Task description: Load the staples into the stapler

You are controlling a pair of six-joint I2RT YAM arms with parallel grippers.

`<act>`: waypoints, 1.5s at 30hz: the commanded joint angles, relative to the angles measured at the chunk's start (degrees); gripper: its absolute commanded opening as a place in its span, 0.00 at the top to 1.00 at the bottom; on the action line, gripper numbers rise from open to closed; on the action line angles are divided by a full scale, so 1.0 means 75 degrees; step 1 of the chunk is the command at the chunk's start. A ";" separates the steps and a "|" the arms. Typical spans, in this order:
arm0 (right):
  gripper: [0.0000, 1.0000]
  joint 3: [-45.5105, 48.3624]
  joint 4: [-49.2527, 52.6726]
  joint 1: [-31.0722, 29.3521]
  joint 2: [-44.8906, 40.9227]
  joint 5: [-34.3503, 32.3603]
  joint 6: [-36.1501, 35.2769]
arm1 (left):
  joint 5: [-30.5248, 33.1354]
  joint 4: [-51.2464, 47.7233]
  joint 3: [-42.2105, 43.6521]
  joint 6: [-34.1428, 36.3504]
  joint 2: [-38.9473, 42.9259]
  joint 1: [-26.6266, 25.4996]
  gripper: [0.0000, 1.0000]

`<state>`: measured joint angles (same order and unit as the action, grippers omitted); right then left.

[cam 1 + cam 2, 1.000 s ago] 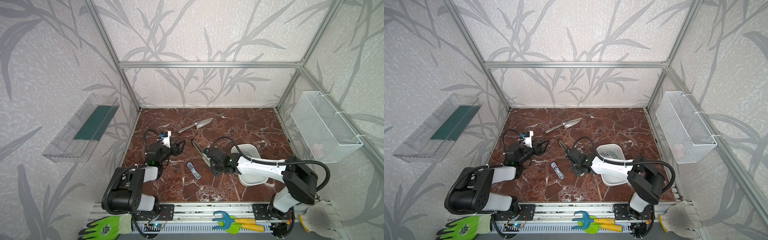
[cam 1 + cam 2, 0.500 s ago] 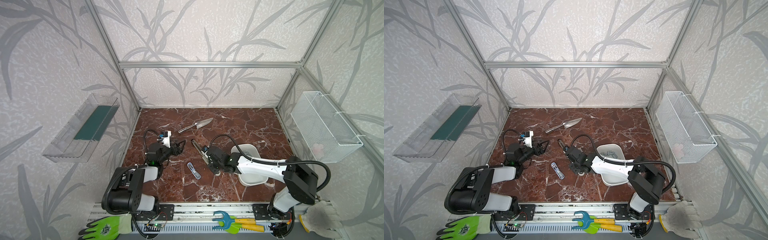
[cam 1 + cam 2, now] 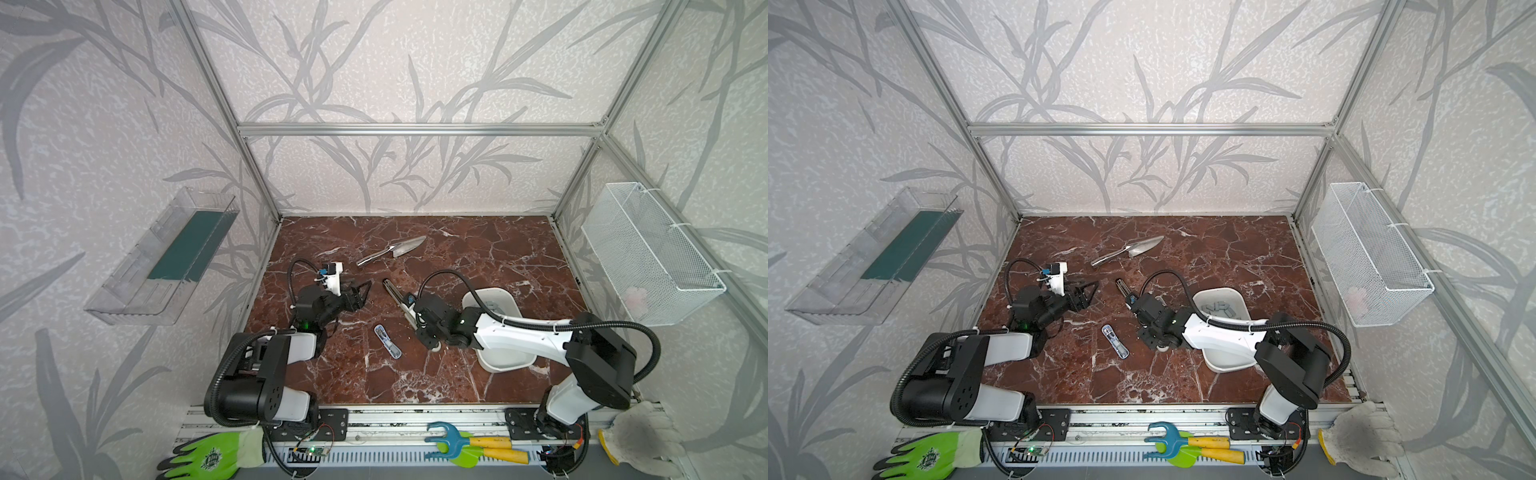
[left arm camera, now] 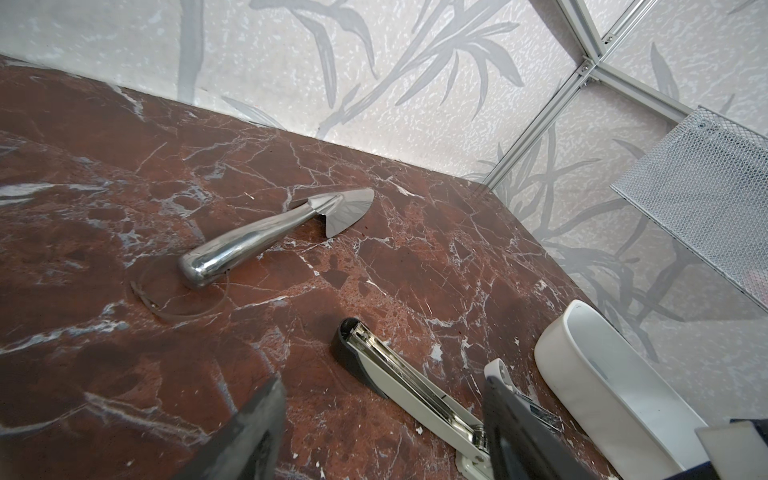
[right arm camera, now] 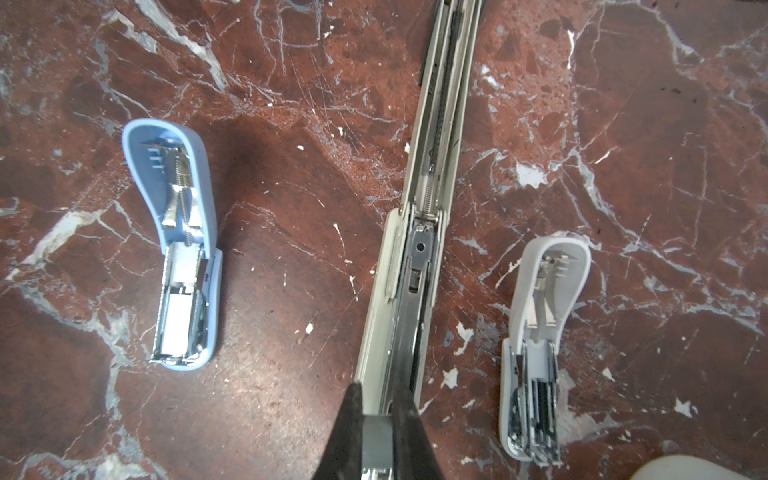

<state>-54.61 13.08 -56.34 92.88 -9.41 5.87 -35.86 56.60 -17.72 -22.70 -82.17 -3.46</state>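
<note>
Staples (image 3: 1219,309) lie in a loose grey heap in the white tray (image 3: 1200,296), on the right half of the marble table (image 3: 478,249), with my right arm crossing above it. The long stapler (image 5: 432,166) lies opened flat near the middle of the table with its metal channel facing up. In both top views it sits between the two grippers.

On my right wrist feed, the right gripper (image 5: 377,399) sits directly over one end of that channel. Its two black fingers (image 5: 353,419) are pressed almost together, and a small grey piece fills the narrow slot between them. From its ribbed metal edge I read it as a staple strip (image 5: 376,436), pinched there. I cannot tell whether the strip touches the channel.

The left gripper (image 3: 360,293) is held above the table, just beside the stapler's other end and apart from it. On my left wrist feed its fingers (image 4: 253,432) are spread wide and hold nothing, with the stapler showing in the gap between them.

Two small staplers lie folded open on either side of the long one, a blue stapler (image 5: 174,257) and a white stapler (image 5: 540,332), neither touched by a finger. A shiny metal trowel (image 3: 392,251) lies farther back on the table, well apart from both grippers.
</note>
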 commanded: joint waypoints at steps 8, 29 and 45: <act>0.94 0.0008 0.0013 0.0152 0.0219 -0.0023 0.0040 | -0.0005 0.0141 -0.0069 -0.0020 -0.0048 0.0017 0.24; 0.95 -0.0052 0.0345 0.0199 0.0158 -0.0316 0.0202 | -0.0022 0.0165 -0.0058 -0.0020 -0.0047 0.0013 0.24; 0.95 0.0289 0.0368 0.0208 -0.0414 -0.0222 0.0363 | -0.0010 0.0164 -0.0054 -0.0015 -0.0046 0.0014 0.24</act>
<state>-53.60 14.24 -55.13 92.49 -10.52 7.75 -35.88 56.60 -17.72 -22.70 -82.17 -3.46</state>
